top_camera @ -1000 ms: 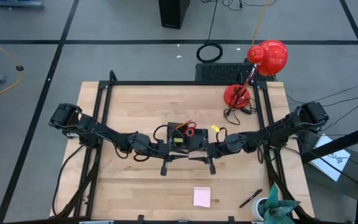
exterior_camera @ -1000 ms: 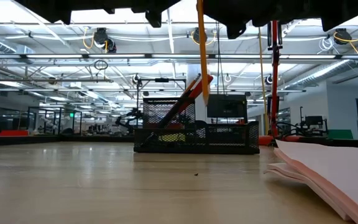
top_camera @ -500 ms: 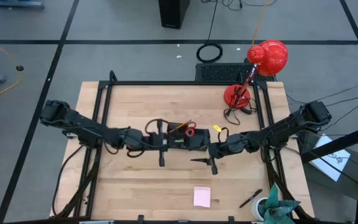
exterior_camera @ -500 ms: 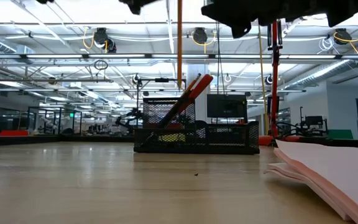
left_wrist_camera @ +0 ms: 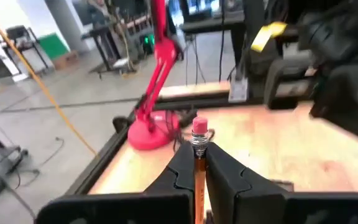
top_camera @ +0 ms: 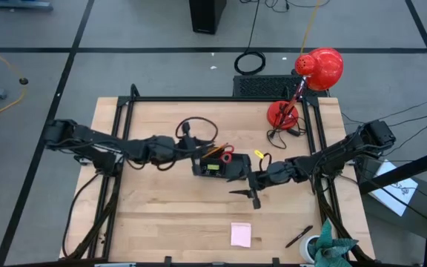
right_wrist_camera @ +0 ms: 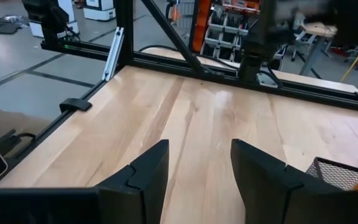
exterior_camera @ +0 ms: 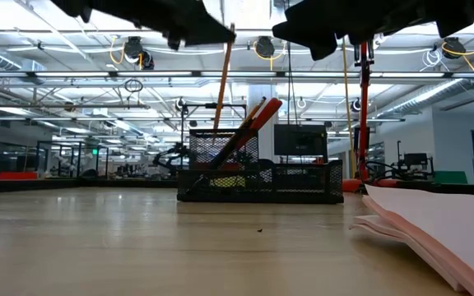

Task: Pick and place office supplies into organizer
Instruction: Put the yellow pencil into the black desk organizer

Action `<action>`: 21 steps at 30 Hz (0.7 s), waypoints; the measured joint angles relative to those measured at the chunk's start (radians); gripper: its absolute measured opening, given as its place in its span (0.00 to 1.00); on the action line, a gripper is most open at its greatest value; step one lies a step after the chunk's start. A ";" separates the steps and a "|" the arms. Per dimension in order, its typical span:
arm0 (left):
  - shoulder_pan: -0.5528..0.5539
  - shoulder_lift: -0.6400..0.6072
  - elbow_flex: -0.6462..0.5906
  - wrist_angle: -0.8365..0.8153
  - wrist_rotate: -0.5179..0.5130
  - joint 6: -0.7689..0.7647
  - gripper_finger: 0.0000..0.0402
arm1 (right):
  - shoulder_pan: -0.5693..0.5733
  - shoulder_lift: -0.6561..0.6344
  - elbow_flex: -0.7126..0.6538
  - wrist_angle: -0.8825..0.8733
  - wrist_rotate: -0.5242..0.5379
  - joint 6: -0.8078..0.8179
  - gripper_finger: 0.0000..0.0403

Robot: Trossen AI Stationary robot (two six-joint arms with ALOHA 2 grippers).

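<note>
Pencil (left_wrist_camera: 197, 163) between black mesh organizer (exterior_camera: 261, 179)

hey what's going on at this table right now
The left gripper is shut on an orange pencil and holds it above the taller section of the black mesh organizer, which already has red-handled scissors in it. The right gripper is open beside the organizer. A pink sticky-note pad and a dark pen lie on the table.

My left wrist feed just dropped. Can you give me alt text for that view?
The left hand is shut on an orange pencil, pink eraser end pointing up. Beyond it lies the wooden table with the red desk lamp standing near its edge, and a blurred dark arm to one side.
</note>
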 joint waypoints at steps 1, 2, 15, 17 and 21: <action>0.007 0.009 0.000 -0.005 0.002 -0.008 0.03 | 0.000 0.000 0.000 -0.003 0.000 0.000 0.41; 0.013 0.016 0.000 -0.009 0.004 -0.012 0.03 | 0.000 0.000 0.000 -0.005 0.000 0.000 0.41; 0.053 0.159 0.000 -0.020 0.014 -0.038 0.04 | 0.000 0.000 0.000 -0.013 0.002 -0.003 0.40; 0.061 0.180 0.000 -0.016 0.042 -0.051 0.03 | 0.000 0.000 0.000 -0.013 0.003 -0.003 0.40; 0.070 0.208 0.000 -0.004 0.059 -0.070 0.04 | -0.001 0.000 0.000 -0.013 0.004 -0.003 0.40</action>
